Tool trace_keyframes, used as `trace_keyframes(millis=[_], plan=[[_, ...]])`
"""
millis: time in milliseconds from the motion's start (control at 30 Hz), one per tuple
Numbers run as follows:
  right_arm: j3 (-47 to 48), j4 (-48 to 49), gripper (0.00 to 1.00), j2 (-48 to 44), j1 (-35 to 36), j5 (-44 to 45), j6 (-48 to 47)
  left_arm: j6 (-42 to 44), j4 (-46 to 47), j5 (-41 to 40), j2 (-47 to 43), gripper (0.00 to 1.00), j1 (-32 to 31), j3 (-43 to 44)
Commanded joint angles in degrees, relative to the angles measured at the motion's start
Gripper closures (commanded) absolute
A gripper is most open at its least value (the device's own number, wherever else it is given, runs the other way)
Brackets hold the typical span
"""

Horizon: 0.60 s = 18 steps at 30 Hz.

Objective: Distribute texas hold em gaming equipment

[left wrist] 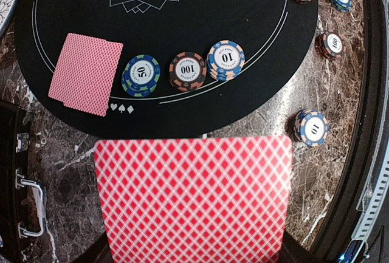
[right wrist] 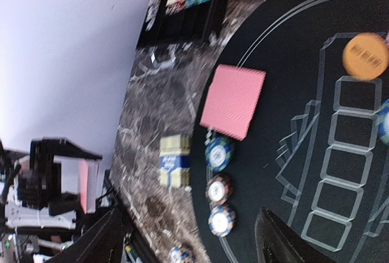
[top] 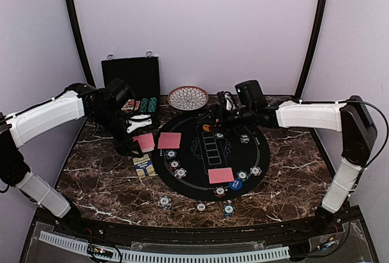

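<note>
Dealing seems underway: left pincer (top: pixel 138 140) clamped on red-backed cards (left wrist: pixel 193 196), black mat (left wrist: pixel 55 20) just ahead. Next, probably lay them flat there. Right pincer (right wrist: pixel 189 226) gapes, orange disc (right wrist: pixel 365 56) ahead.

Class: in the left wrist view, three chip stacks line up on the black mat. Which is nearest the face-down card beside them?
The green-and-blue stack marked 50, right beside the red-backed card; the 100 stack and 10 stack sit farther along the row.

Chips (left wrist: pixel 188 71) read 50, 100, seemingly 10.
</note>
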Motion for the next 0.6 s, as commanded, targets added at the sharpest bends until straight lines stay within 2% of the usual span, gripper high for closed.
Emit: trace_keyframes(millis=[0, 267, 567], plan=[[-3.7, 11.4, 0.24, -1.2, 6.6, -3.6, 6.6, 0.5, -0.3, 1.6, -0.5, 1.0, 0.0, 1.2], [-0.7, 19.5, 0.21, 5.8, 16.8, -3.7, 11.7, 0.1, -0.3, 2.3, -0.3, 1.0, 0.0, 1.7], [5.9, 24.0, 0.2, 12.6, 19.7, -5.2, 14.6, -0.1, -0.5, 2.6, -0.3, 1.0, -0.1, 1.8]])
